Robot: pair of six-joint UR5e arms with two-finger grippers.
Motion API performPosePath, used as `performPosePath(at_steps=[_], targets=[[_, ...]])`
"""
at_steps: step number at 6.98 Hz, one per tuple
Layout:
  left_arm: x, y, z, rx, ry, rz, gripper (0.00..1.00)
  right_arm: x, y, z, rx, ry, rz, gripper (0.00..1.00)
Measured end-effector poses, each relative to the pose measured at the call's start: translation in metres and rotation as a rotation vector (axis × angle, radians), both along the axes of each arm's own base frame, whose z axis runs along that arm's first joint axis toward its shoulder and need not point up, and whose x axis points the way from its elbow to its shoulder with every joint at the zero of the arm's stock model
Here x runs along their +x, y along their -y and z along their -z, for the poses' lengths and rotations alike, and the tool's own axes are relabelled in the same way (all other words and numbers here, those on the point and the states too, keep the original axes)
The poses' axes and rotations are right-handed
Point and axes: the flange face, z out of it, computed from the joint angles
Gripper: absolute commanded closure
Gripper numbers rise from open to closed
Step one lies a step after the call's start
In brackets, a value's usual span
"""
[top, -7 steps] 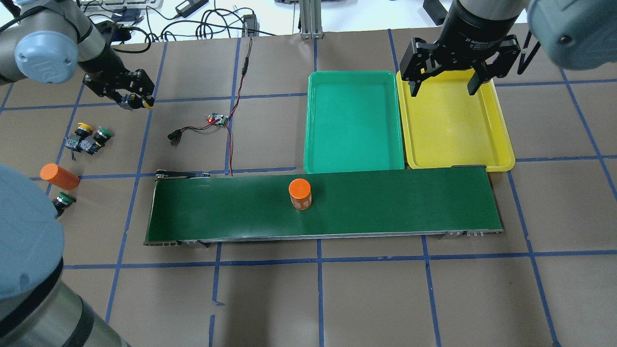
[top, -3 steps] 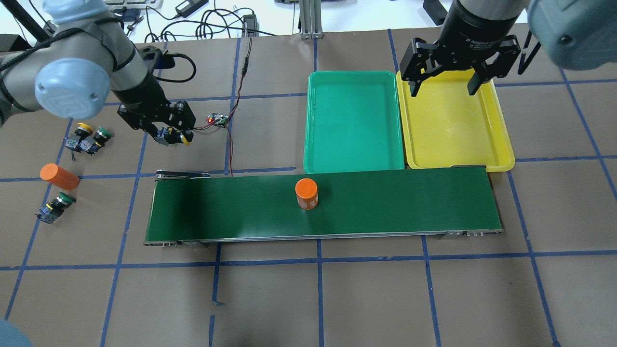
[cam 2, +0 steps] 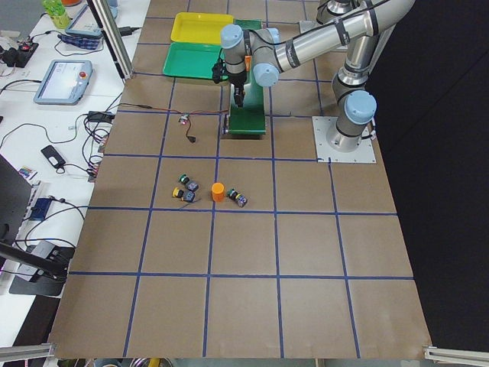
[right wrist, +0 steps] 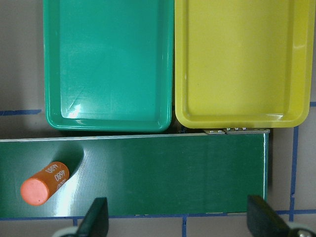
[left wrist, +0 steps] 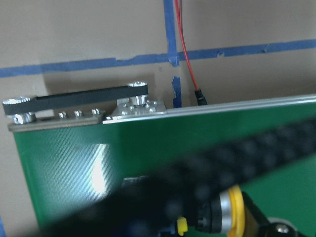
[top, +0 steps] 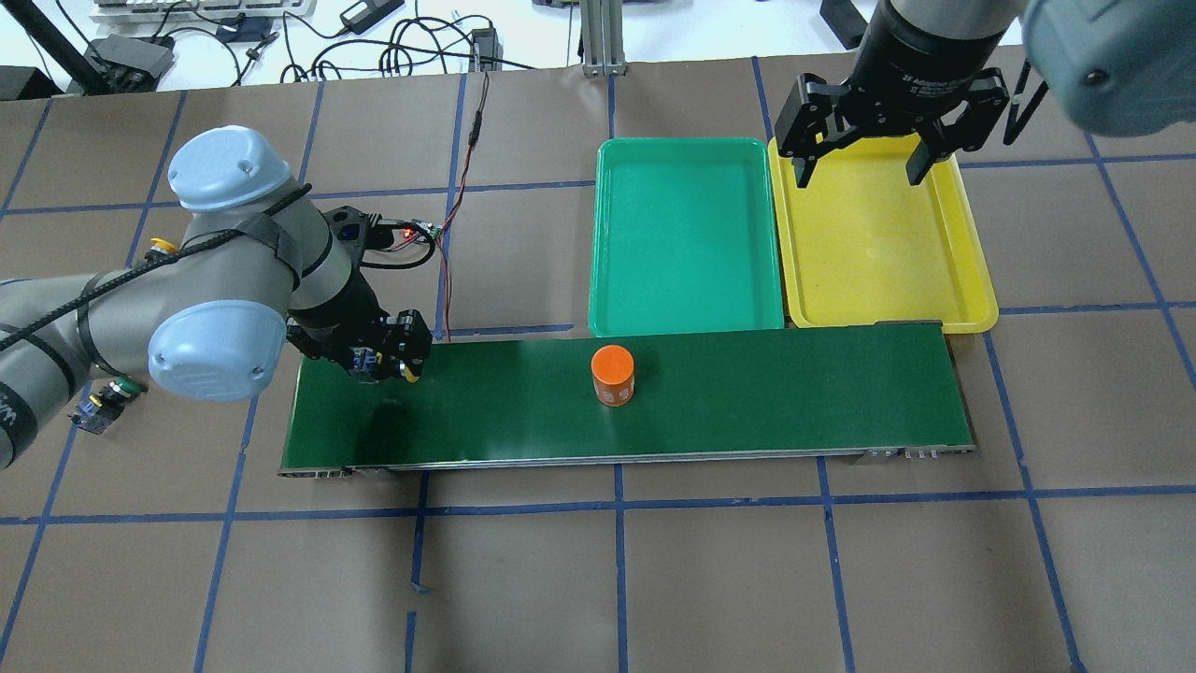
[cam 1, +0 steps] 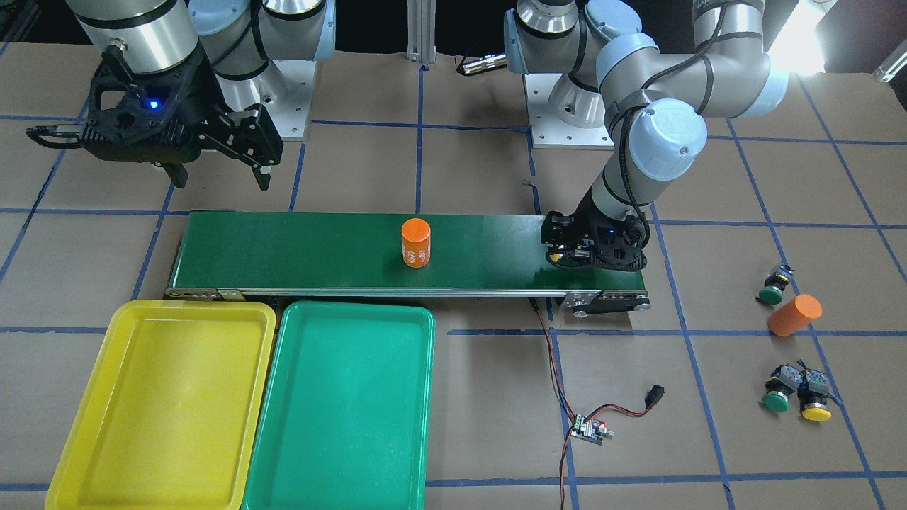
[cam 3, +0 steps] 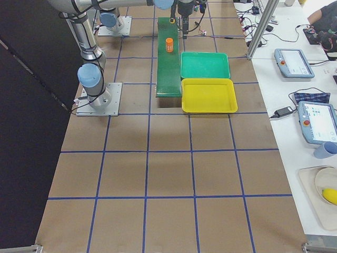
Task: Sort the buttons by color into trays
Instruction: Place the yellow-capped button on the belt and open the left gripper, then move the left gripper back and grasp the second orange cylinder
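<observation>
The left pincer (top: 388, 360) is pinching a yellow-capped button (left wrist: 236, 213) and holds it low over the left end of the green conveyor belt (top: 794, 393). Whether the button touches the belt cannot be told. The right pincer (top: 864, 166) hangs with its fingers (right wrist: 96, 219) spread wide and nothing between them, above the belt's far end beside the yellow tray (cam 1: 78, 432). The green tray (cam 1: 280, 425) lies touching the yellow one, and neither tray holds a button. Three more buttons lie well apart on the brown surface (cam 1: 460, 439): a lone green-capped button (cam 1: 772, 287), then a green button (cam 1: 777, 398) and a yellow button (cam 1: 813, 405) touching as a pair. One orange cylinder (cam 1: 416, 242) stands mid-belt and another (cam 1: 795, 315) lies between the lone button and the pair. Each button looks small, light and rigid, with a smooth rounded cap that would likely slip, so the boxy body below the cap seems the surer hold. The left wrist view is partly blocked by a blurred dark finger, showing the belt's end, the cap rim and a metal collar. Overhead, the left arm covers most of the pair.
</observation>
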Motion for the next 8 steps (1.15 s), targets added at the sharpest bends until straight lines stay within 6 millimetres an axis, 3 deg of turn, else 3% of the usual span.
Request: performPosePath(at_steps=[2, 4, 5, 6, 7, 8], targets=[[0.001, -0.008, 0.009, -0.008, 0.006, -0.014, 0.0, 0.0, 0.0, 0.0, 0.001, 0.0, 0.0, 0.0], [0.005, -0.003, -0.017, -0.039, 0.012, -0.023, 0.0, 0.0, 0.0, 0.0, 0.0, 0.001, 0.0, 0.0], [0.016, 0.013, -0.039, -0.061, 0.014, -0.042, 0.0, 0.0, 0.0, 0.0, 0.0, 0.001, 0.0, 0.0], [0.044, 0.037, -0.058, -0.079, 0.017, -0.079, 0.0, 0.0, 0.0, 0.0, 0.0, 0.001, 0.0, 0.0], [0.088, 0.063, -0.066, -0.09, 0.02, -0.127, 0.0, 0.0, 0.0, 0.0, 0.0, 0.001, 0.0, 0.0], [0.142, 0.087, -0.061, -0.087, 0.026, -0.15, 0.0, 0.0, 0.0, 0.0, 0.0, 0.001, 0.0, 0.0]])
